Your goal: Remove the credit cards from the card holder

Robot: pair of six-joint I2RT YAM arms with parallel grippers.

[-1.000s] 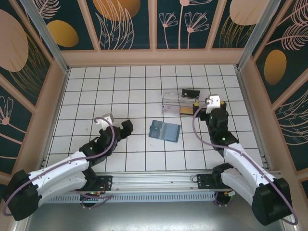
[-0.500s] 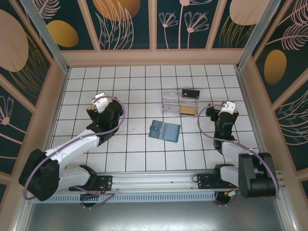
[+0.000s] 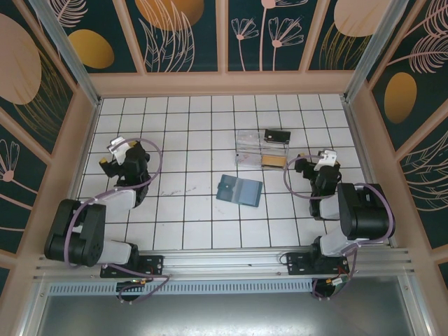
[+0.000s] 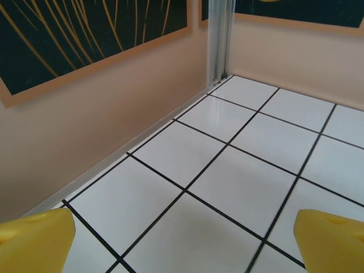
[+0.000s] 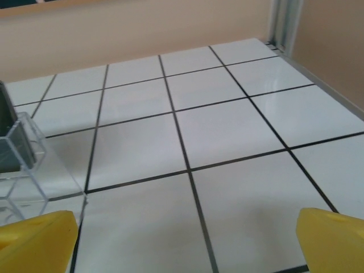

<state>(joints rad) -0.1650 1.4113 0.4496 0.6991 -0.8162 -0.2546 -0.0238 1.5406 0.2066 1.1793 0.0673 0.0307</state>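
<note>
Tiled work cell seen from above, with both wrist views. The card holder [image 3: 239, 190], a flat slate-blue two-panel wallet with a centre crease, lies opened flat on the white tiled table [image 3: 189, 126], near the middle and slightly toward the near edge. Neither arm touches it. Beyond it and a little to the right stands a clear plastic box [image 3: 253, 145], with a tan-gold flat piece [image 3: 272, 162] at its near right corner. A small black card [image 3: 277, 136] stands at the box's far edge, in its right half.

The left gripper [image 3: 108, 155] sits over the tiles by the left wall, well apart from the card holder, its arm folded close above its base. In the left wrist view its yellow fingertips [image 4: 35, 241] stand at opposite lower corners of the frame. The jaws are spread wide and grasp nothing, with bare tile and the foot of the pink wall [image 4: 96, 114] between and beyond them.

The right gripper [image 3: 305, 165] is to the right of the clear box and near it, its arm likewise folded. In the right wrist view its yellow fingertips [image 5: 333, 240] are also set wide apart, released and empty. A corner of the clear box appears at the left edge, with a dark flat piece [image 5: 8, 141] standing inside it.
</note>
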